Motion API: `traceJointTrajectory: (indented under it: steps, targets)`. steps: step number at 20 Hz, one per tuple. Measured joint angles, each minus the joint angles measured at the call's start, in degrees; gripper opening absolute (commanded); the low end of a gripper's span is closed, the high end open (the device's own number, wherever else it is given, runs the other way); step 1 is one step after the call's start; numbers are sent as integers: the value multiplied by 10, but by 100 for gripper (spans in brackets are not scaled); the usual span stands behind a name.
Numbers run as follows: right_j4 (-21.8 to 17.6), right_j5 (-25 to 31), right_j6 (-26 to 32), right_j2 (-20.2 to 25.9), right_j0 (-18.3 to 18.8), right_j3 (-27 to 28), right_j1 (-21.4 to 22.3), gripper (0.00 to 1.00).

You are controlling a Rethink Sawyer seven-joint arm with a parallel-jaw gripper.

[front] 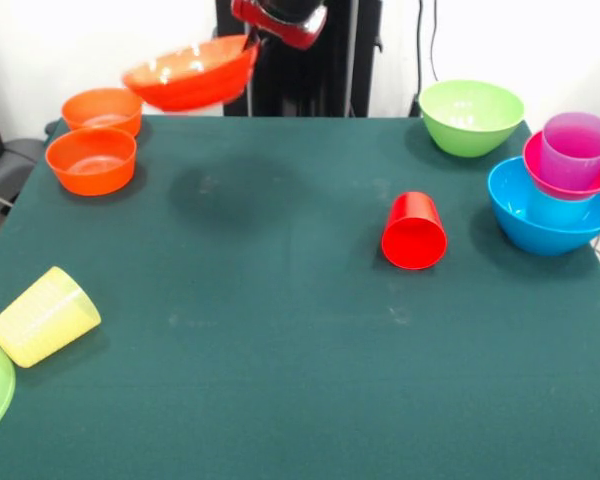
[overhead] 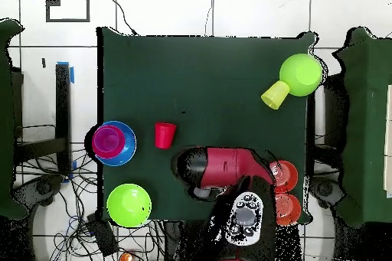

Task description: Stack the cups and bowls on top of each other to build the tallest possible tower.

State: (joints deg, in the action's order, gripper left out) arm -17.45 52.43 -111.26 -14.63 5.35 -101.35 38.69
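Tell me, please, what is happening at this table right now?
The robot's gripper holds the wide orange bowl lifted above the table's far corner, near two small orange bowls. A stack already stands at the side: a purple cup in a magenta bowl in the blue bowl. The red cup and the yellow cup lie on their sides, unstacked.

Dark green worktop (front: 280,380) fills the front view, its cloth marked with a few faint pale scuffs. Behind it, a white wall (front: 110,40) with black cables (front: 427,40) hanging down. From above, a white tiled floor (overhead: 191,9) surrounds the worktop, and tangled cables (overhead: 76,220) sprawl beside it.
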Motion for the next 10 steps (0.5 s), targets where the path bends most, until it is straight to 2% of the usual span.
traceJointTrajectory:
  steps: [10]
  targets:
    - [0,79,0,1,16,37,30,0]
